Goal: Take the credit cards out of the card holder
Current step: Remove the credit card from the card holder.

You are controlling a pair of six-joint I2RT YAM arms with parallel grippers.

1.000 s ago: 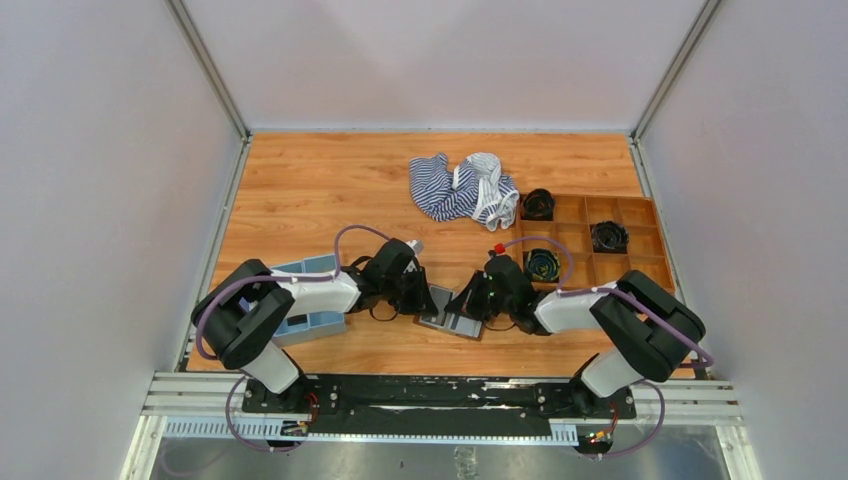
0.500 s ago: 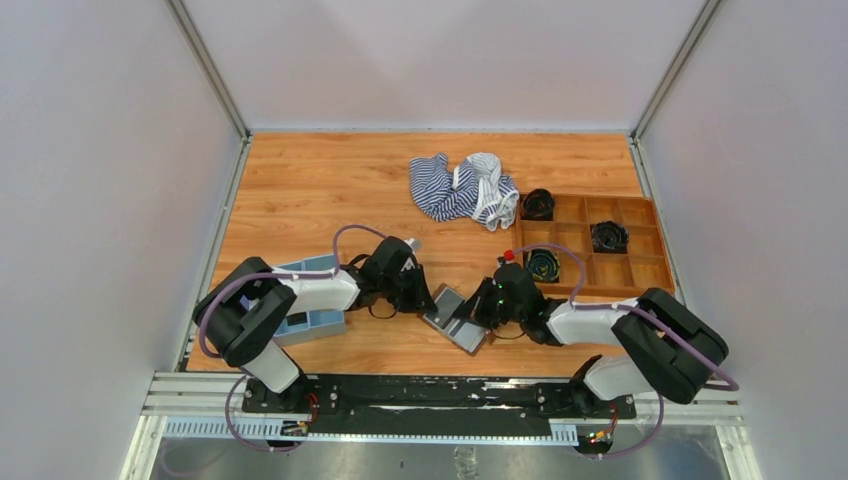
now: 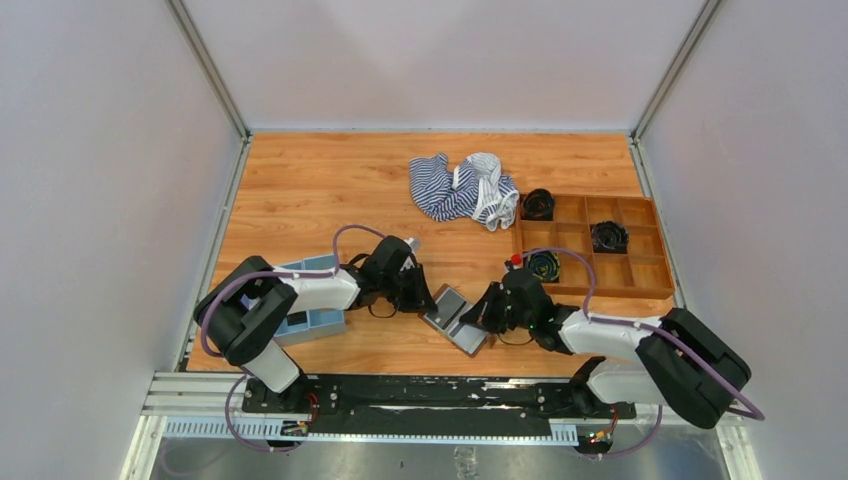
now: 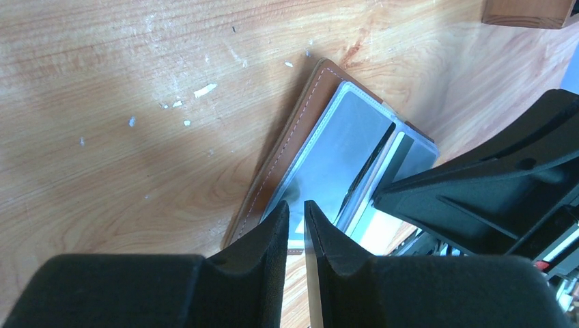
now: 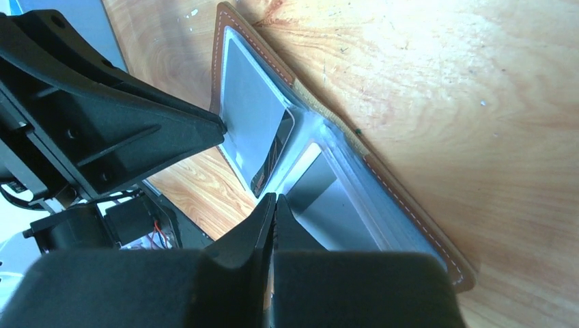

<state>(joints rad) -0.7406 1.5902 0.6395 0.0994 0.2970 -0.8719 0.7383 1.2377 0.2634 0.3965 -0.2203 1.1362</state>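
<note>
The holder (image 3: 455, 320) lies open near the table's (image 3: 330, 190) 6 o'clock edge, clear pockets up, with a grey card (image 5: 256, 116) in one pocket. The left gripper (image 4: 295, 207), at the holder's 10 o'clock, has its fingers almost together with its tips at a pocket edge. The right gripper (image 5: 273, 200), at 3 o'clock, is clenched at the fold beside the card's corner, and I cannot tell whether either pinches anything. A tray (image 3: 305, 267) sits at the holder's 9 o'clock, a box (image 3: 640, 290) at 2 and a cloth (image 3: 455, 188) at 12.
</note>
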